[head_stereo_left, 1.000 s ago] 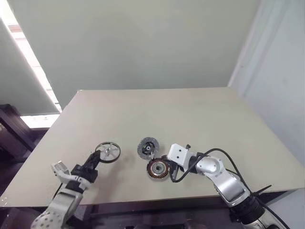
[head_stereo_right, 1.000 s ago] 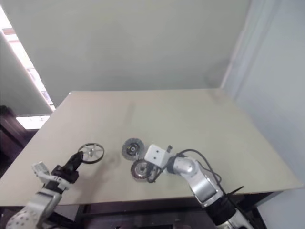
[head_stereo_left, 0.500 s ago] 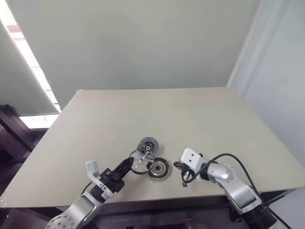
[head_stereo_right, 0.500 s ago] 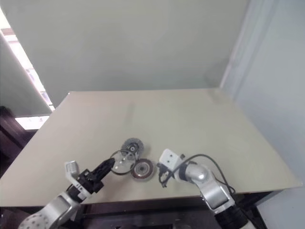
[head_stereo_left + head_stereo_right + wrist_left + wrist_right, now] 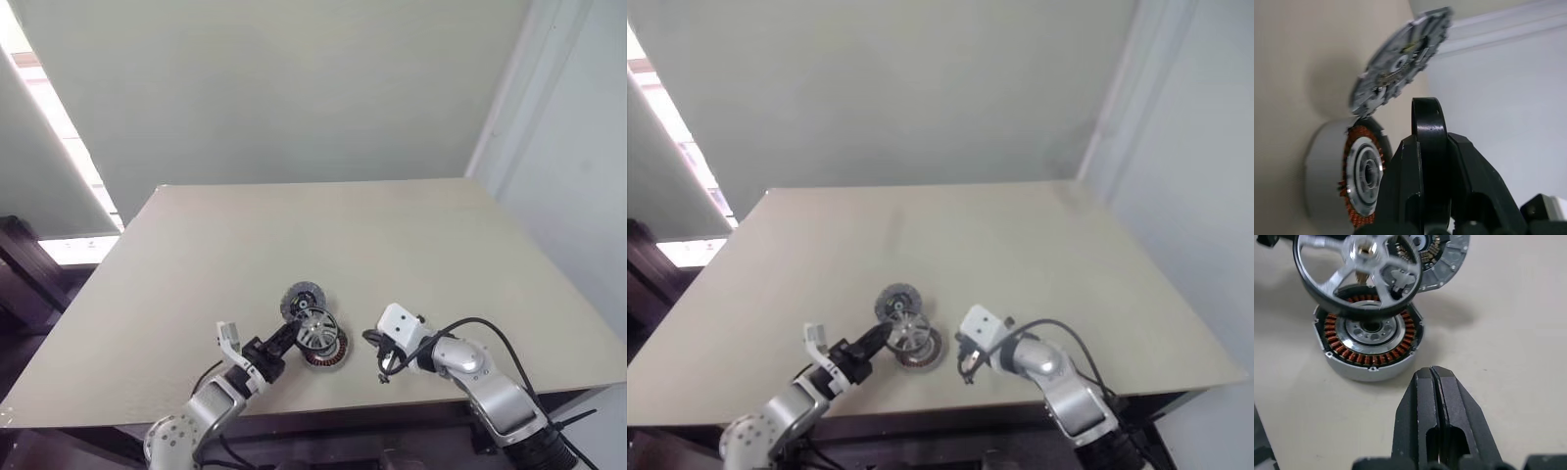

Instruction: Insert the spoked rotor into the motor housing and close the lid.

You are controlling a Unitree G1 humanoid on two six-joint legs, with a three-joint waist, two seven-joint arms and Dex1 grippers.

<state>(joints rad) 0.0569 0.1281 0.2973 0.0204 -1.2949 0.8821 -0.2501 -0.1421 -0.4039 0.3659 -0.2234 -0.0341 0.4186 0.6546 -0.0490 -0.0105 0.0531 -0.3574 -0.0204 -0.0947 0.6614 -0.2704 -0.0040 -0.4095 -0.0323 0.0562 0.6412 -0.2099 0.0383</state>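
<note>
Holding the spoked rotor (image 5: 315, 331) by its rim, the left hand (image 5: 285, 339) has it right above the motor housing (image 5: 1369, 340) on the bench (image 5: 411, 255). Lid (image 5: 305, 300) lies at the housing's 11 o'clock, touching it. Right hand (image 5: 1434, 396) is pinched together on nothing at its 3 o'clock.

Shiny polished metal on the spoked rotor (image 5: 1359, 271); coppery windings in the motor housing (image 5: 1369, 343); matt beige surface (image 5: 294, 245); matt black fingers (image 5: 1437, 416).

No text, label, brand, number or sign can be read anywhere in these views.
</note>
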